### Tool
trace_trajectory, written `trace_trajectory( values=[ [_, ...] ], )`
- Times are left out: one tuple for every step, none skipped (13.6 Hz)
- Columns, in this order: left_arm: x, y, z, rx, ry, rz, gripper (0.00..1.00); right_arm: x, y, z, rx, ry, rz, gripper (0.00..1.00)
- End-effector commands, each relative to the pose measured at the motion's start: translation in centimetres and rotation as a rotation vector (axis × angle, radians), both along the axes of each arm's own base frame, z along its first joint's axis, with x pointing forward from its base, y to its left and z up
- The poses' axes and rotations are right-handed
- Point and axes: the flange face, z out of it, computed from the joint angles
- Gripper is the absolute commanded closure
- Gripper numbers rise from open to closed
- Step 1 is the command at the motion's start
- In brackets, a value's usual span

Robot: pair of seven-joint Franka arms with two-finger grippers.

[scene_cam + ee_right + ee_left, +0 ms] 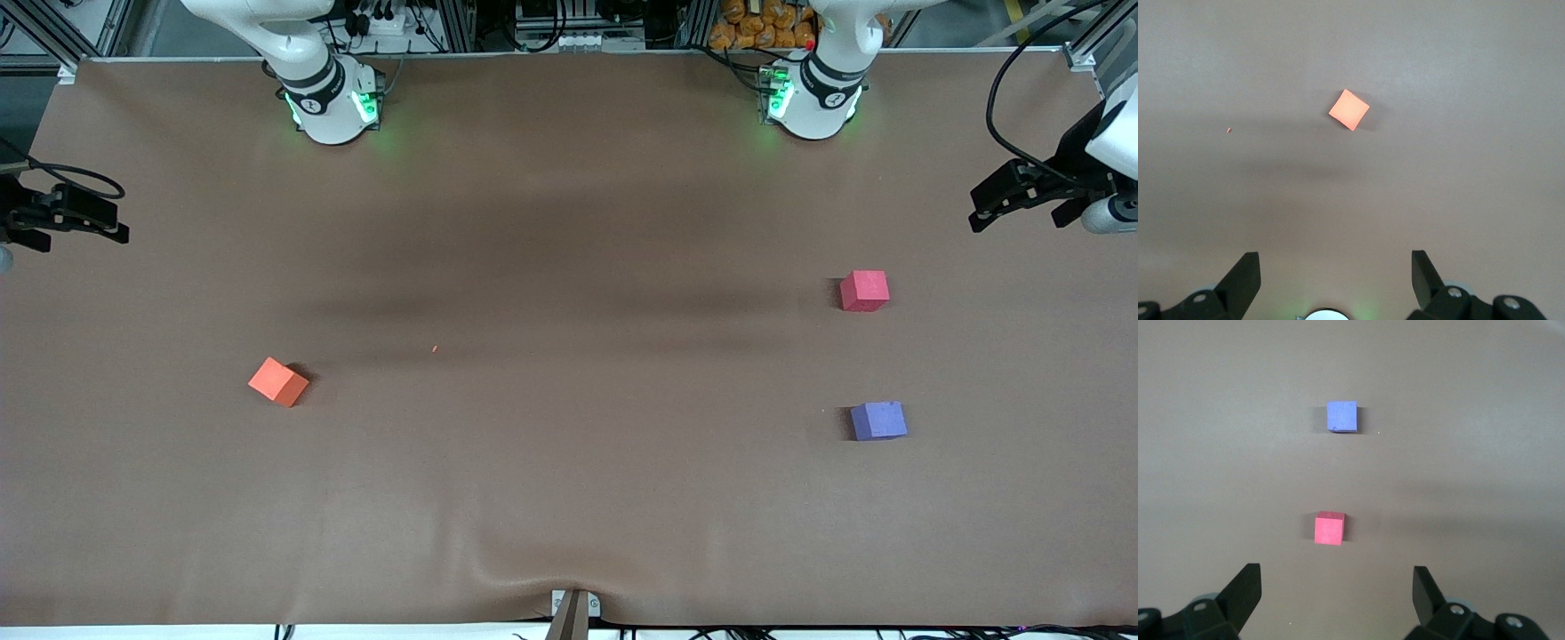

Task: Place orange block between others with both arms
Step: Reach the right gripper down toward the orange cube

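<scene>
The orange block (pixel 277 381) (pixel 1349 109) lies alone on the brown table toward the right arm's end, turned corner-on. Toward the left arm's end sit the pinkish-red cube (pixel 864 291) (pixel 1329 528) and, nearer the front camera, the purple-blue cube (pixel 878 420) (pixel 1342 417), with a gap between them. My left gripper (pixel 982 209) (pixel 1337 587) hangs open and empty, high over the table's end by those two cubes. My right gripper (pixel 111 222) (pixel 1336 267) hangs open and empty, high over the other end of the table, well apart from the orange block.
A tiny orange speck (pixel 435 348) (pixel 1229 130) lies on the table between the orange block and the middle. A grey clamp (pixel 573 609) grips the table's front edge. The two green-lit arm bases (pixel 333 107) (pixel 809 98) stand along the back edge.
</scene>
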Motion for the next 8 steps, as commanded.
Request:
trace_trajectory(
  values=[
    [-0.2,-0.1,0.7,-0.023,-0.008,-0.019,0.0,-0.7,0.2,2.1,-0.017,-0.002,0.013,0.0],
    [-0.2,0.0,0.9,-0.023,-0.011,-0.016,0.0,-1.0,0.3,2.8,-0.016,0.007,0.014,0.0],
    [-0.1,0.0,1.0,-0.024,-0.009,-0.017,0.0,-1.1,0.3,2.7,-0.017,0.014,0.013,0.0],
    [0.2,0.1,0.7,-0.024,-0.005,-0.016,0.0,-1.1,0.4,2.8,-0.017,0.013,0.015,0.0],
    [0.3,0.1,0.9,-0.026,-0.008,-0.017,0.0,-1.0,0.4,2.6,-0.018,0.015,0.016,0.0],
    [0.6,-0.2,0.2,-0.027,0.006,-0.025,0.0,-0.8,0.3,2.3,-0.019,0.012,0.015,0.0],
    [0.5,-0.4,-0.3,-0.026,0.018,-0.028,0.0,-0.2,0.3,1.6,-0.02,0.009,0.015,0.0],
    [0.4,-0.6,-0.9,-0.025,0.035,-0.031,0.0,0.7,0.1,0.2,-0.021,0.001,0.012,0.0]
  ],
)
